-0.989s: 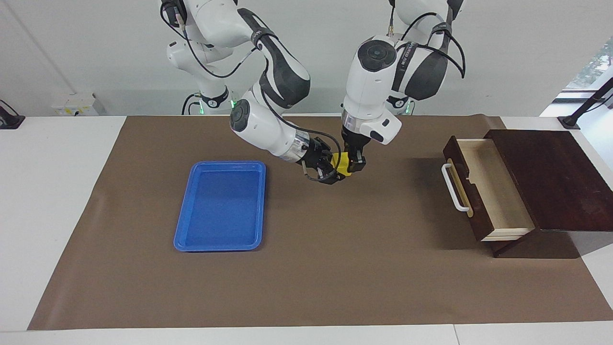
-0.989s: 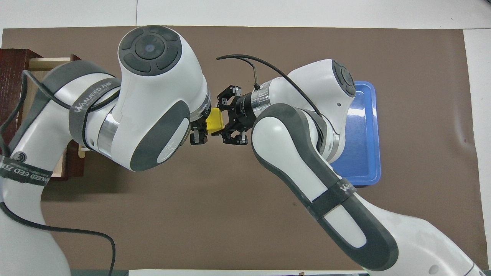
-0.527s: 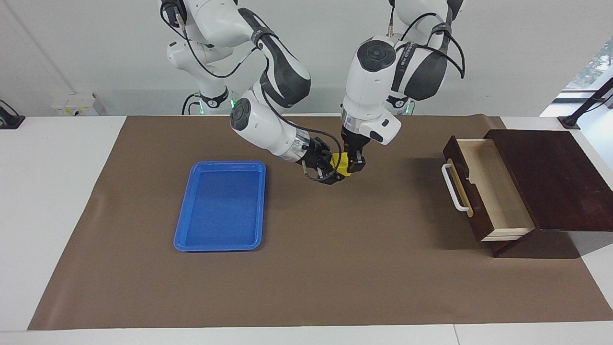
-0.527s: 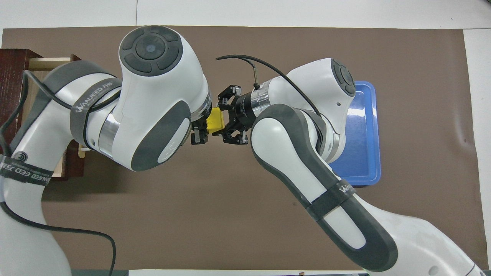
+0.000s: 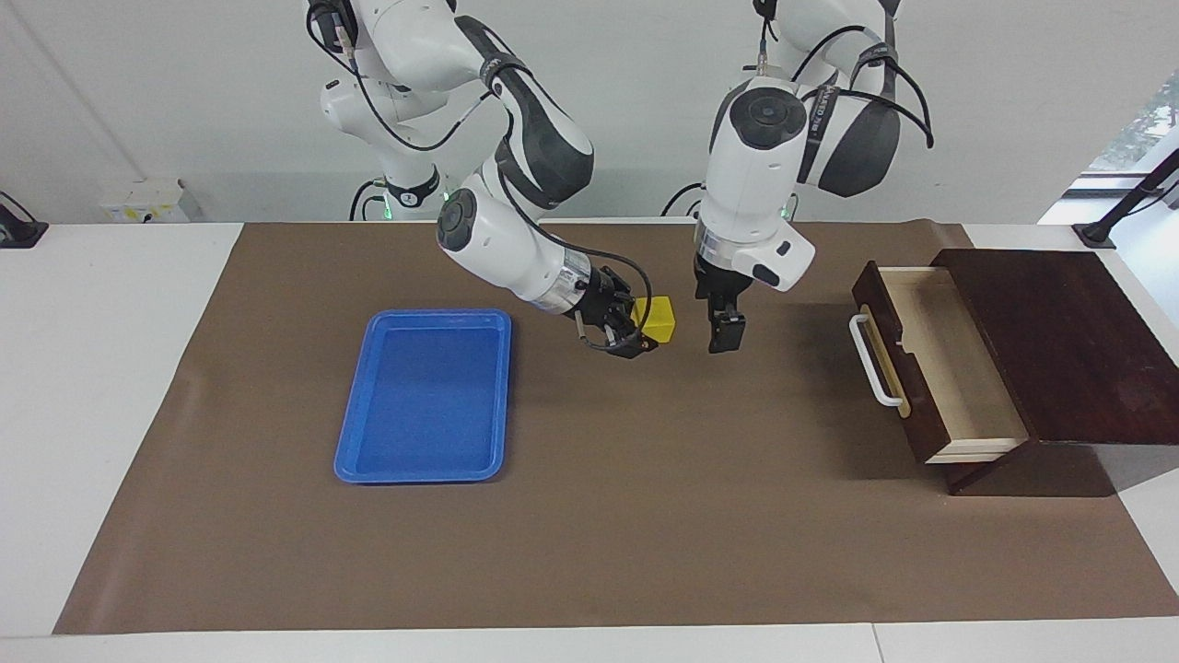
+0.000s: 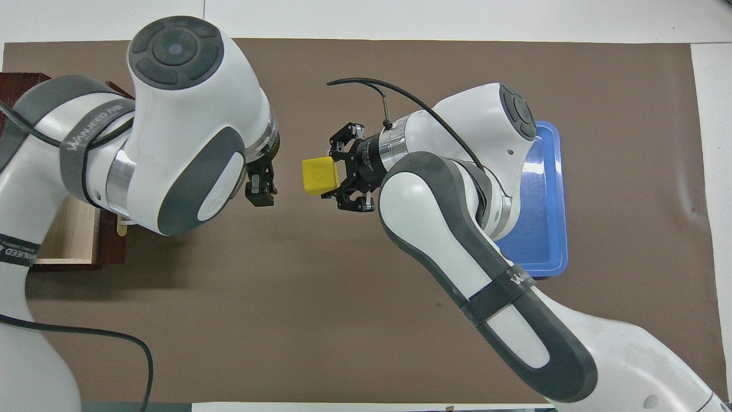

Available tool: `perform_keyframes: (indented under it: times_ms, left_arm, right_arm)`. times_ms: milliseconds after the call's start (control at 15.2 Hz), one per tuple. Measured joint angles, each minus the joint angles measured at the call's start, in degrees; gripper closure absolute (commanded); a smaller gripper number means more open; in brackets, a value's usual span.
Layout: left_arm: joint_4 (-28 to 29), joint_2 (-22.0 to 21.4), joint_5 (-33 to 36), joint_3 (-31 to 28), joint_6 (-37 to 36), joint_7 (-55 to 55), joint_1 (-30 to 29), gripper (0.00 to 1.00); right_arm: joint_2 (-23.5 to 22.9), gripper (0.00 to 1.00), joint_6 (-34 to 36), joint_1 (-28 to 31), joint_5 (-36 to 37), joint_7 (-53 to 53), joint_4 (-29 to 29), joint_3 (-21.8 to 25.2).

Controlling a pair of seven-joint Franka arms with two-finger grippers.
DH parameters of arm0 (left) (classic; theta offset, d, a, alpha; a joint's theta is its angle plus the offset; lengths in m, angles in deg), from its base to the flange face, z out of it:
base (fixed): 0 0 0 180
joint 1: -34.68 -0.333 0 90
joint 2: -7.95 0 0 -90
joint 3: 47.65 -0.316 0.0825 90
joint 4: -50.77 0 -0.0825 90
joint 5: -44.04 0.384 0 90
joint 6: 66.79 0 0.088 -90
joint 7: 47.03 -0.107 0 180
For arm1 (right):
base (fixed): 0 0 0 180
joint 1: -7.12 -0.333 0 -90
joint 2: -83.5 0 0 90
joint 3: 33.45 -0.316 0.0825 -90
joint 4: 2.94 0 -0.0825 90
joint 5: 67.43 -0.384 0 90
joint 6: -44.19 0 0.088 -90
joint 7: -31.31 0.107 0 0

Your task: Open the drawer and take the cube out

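The yellow cube (image 5: 658,319) (image 6: 319,175) hangs in the air over the middle of the brown mat, with my right gripper (image 5: 645,324) (image 6: 333,177) shut on it from the tray's side. My left gripper (image 5: 721,327) (image 6: 260,182) points down over the mat beside the cube, toward the drawer's end, open and apart from the cube with nothing in it. The drawer (image 5: 949,359) (image 6: 63,240) of the dark brown box (image 5: 1059,341) stands pulled out, its pale wood inside bare, its white handle (image 5: 870,361) facing the middle of the table.
A flat blue tray (image 5: 428,396) (image 6: 543,229) lies on the mat toward the right arm's end of the table. The brown mat (image 5: 645,516) covers most of the white table.
My left gripper has let go of the cube and drawn away toward the drawer's end. The right gripper keeps the cube and has barely moved.
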Motion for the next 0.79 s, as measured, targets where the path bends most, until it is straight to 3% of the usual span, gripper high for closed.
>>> perform_keyframes:
  times_ms: [132, 330, 791]
  left_arm:
    - [2.03, -0.37, 2.09, -0.09, 0.69, -4.88, -3.14, 0.0]
    - [9.26, -2.45, 5.14, -0.23, 7.31, -12.68, -8.41, 0.0]
    - [18.21, -5.57, 8.24, -0.36, 17.71, -25.3, -19.16, 0.0]
  right_arm:
    - [-0.01, 1.0, 1.91, 1.59, 0.47, 0.0, 0.02, 0.36]
    - [-0.02, 1.0, 6.7, 8.42, 1.97, -0.62, 0.15, 0.55]
    - [-1.28, 1.0, 13.81, 22.34, 2.1, -13.98, -0.93, 0.82]
